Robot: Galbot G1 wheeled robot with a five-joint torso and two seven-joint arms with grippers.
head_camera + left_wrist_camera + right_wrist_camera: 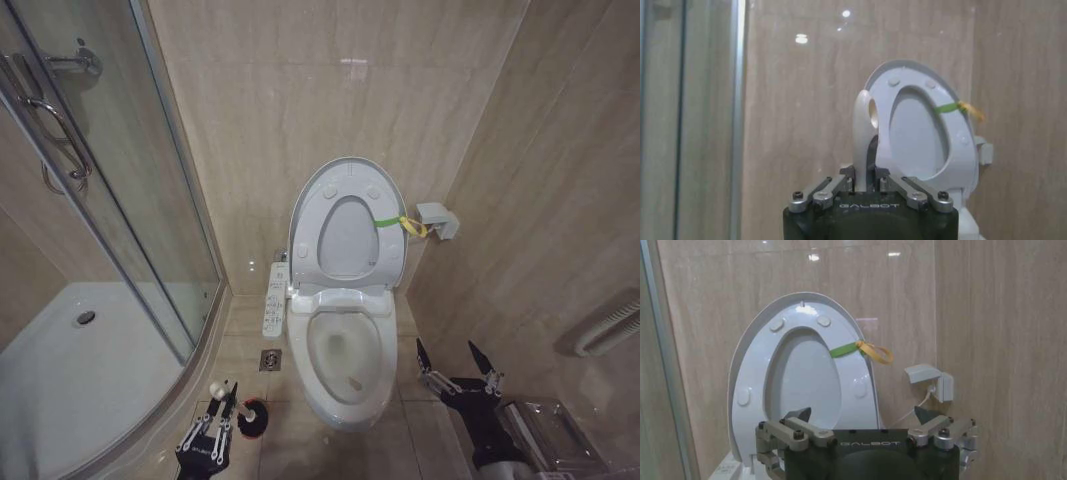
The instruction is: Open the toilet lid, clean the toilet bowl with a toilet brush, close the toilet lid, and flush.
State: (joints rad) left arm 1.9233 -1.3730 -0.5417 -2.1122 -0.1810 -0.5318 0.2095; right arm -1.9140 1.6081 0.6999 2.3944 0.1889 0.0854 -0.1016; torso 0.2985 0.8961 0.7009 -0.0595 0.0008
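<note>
Toilet lid (347,215) is up, leaning back vs the tiled wall, w/ the ring seat raised against it; yellow-green strap loop (403,224) hangs off its right edge, near a small white wall box (437,220). Toilet bowl (345,365) sits open below, centre of head view, control panel (274,297) on its left side. Left gripper (223,397) is low at front-left, by the floor beside the bowl's left front; jaws closed narrow on the toilet brush (863,140) handle. In left wrist view the thin white stick rises straight out from btwn the fingers (827,186), crossing in front of the raised lid. Dark bristle head w/ red holder (252,417) sits on the floor just right of that gripper. Right gripper (459,366) hovers low at front-right of the bowl, jaws spread wide, nothing in them; lid stands well beyond it, mostly left of centre, behind the left fingertip in right wrist view. Glass shower door (90,200) and white tray (60,390) are off to the left.
</note>
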